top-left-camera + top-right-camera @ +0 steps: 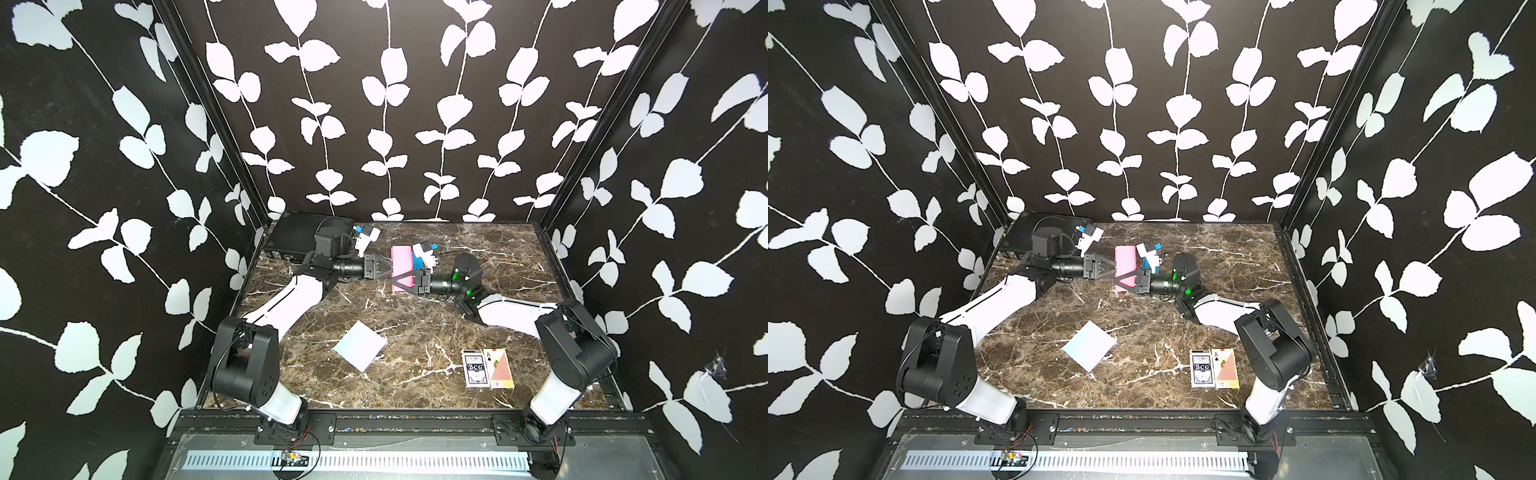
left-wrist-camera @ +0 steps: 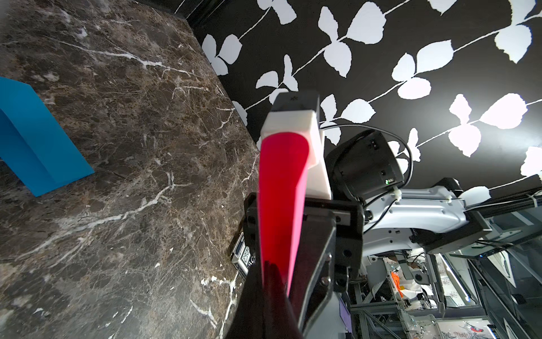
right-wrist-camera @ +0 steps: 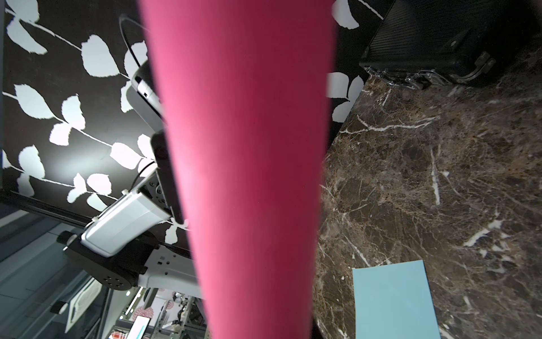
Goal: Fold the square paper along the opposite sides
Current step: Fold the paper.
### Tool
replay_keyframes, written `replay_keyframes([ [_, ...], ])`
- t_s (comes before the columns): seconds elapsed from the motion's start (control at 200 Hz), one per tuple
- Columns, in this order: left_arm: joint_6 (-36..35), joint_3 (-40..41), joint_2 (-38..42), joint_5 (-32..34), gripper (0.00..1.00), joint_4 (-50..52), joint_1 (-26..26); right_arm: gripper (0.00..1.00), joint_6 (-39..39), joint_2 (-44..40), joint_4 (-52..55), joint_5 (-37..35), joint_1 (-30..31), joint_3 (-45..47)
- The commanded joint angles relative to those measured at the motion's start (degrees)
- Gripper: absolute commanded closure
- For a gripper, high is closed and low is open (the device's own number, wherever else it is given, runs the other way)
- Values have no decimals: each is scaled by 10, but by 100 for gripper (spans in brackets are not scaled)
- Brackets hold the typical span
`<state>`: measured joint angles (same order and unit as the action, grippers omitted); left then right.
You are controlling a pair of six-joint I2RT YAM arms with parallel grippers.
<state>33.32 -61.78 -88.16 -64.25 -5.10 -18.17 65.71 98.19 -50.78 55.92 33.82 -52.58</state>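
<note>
Pink paper [image 1: 402, 259] is held curled over the desk [image 1: 415, 332] at back centre, with the left claw [image 1: 390, 268] clamped on it. Whether the right claw [image 1: 395, 280] grips cannot be told. Mid-fold is judged; next, opposite edges need aligning and creasing.

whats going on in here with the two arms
Both arms meet at the back of the dark marble table, working a pink square paper. The left gripper is shut on it; the right gripper has its jaws around the same sheet, clamping unclear. A pale blue paper sheet and two playing-card boxes lie untouched nearer the front.
</note>
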Motion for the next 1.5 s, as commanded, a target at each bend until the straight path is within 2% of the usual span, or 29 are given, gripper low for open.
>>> replay_keyframes([
  [0.0, -1, 6, 22, -10, 100, -18, 3, 88, -7, 3, -11, 2, 5, -28],
  [0.23, -5, 1, 20, -6, 100, -12, 5, 100, -17, 3, 6, 1, 6, -31],
  [0.455, -36, 0, 44, 19, 100, 34, 30, 100, -20, 3, 9, 1, 5, -33],
  [0.55, -46, 3, 66, 41, 85, 57, 51, 100, -19, 3, 11, 4, 4, -36],
  [0.68, -36, 30, 110, 71, 46, 45, 75, 100, -20, 2, 11, 9, 4, -41],
  [0.74, -36, 41, 128, 85, 33, 36, 75, 100, -20, 2, 10, 10, 4, -43],
  [0.85, 14, 75, 143, 85, 16, -50, 73, 100, -16, 3, 4, 11, 4, -45],
  [0.96, 62, 96, 136, 82, 9, -135, 62, 100, -11, 3, -5, 11, 4, -46],
  [1.185, 84, 90, 88, 90, 5, -184, 9, 100, -10, -1, -8, 9, 4, -45],
  [1.355, 126, 90, 53, 80, 7, -240, -6, 100, -12, -2, -3, 9, 4, -44],
  [1.43, 133, 87, 46, 77, 16, -249, -11, 100, -14, -2, 0, 9, 4, -44],
  [1.495, 137, 85, 42, 77, 35, -250, -16, 100, -17, -2, 5, 9, 4, -46],
])
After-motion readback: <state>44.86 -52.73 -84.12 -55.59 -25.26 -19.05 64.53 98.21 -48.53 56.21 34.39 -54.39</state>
